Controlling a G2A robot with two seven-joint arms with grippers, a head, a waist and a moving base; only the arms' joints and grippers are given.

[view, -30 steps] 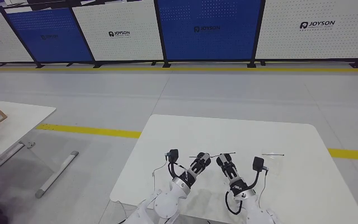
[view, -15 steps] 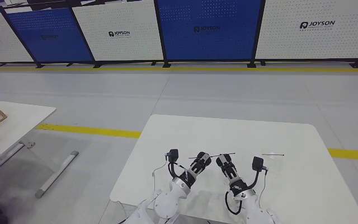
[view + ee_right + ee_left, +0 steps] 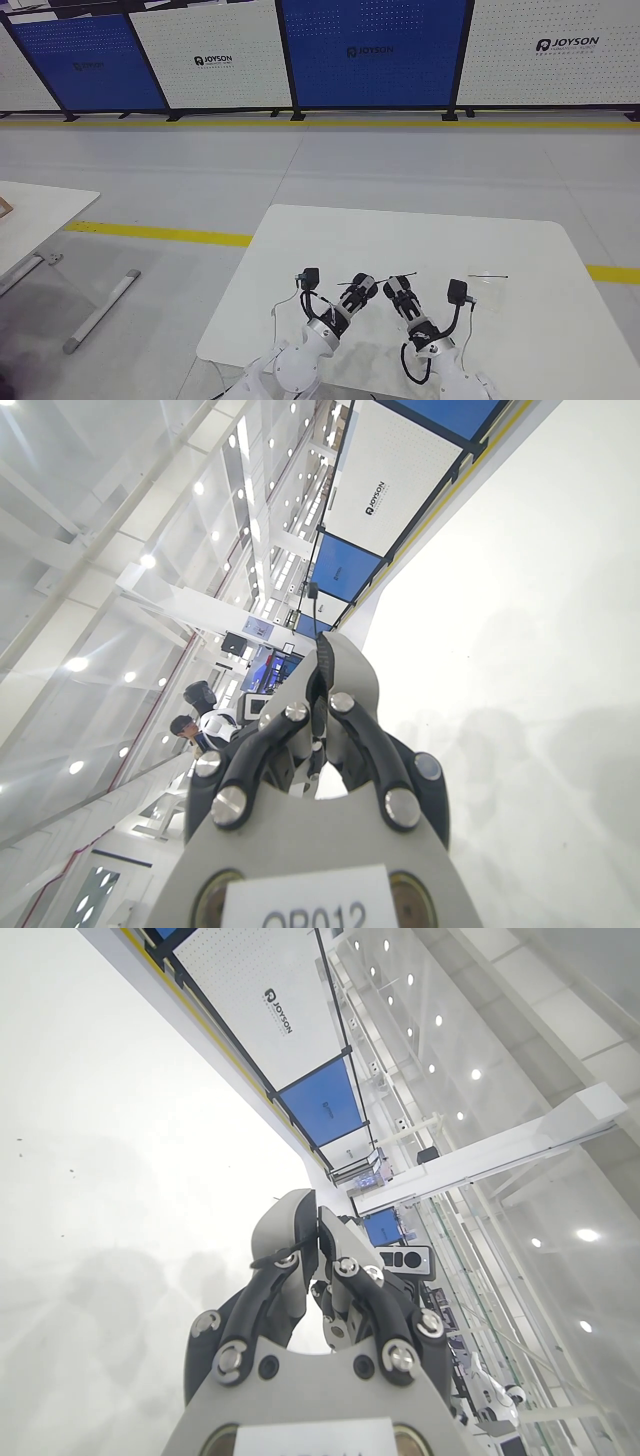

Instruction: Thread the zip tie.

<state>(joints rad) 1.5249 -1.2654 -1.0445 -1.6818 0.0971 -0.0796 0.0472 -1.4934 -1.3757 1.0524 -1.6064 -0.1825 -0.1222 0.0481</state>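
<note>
White table (image 3: 330, 235); near its middle, left gripper (image 3: 365, 283) and right gripper (image 3: 396, 285) both pinch a thin black plastic zip tie (image 3: 409, 274)

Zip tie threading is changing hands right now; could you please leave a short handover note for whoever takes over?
Left gripper: shut on the zip tie, with one end sticking out past it.
Right gripper: shut on the same tie; what looks like its head pokes out beyond the fingertips.
Where: both grippers sit close together over the near middle of the white table, with the tie roughly straight between them. A second zip tie lies loose on the table, on the right gripper's side.
Done: tie gripped by both grippers.
Left: no loop visible; the tail has yet to go through the head.
</note>
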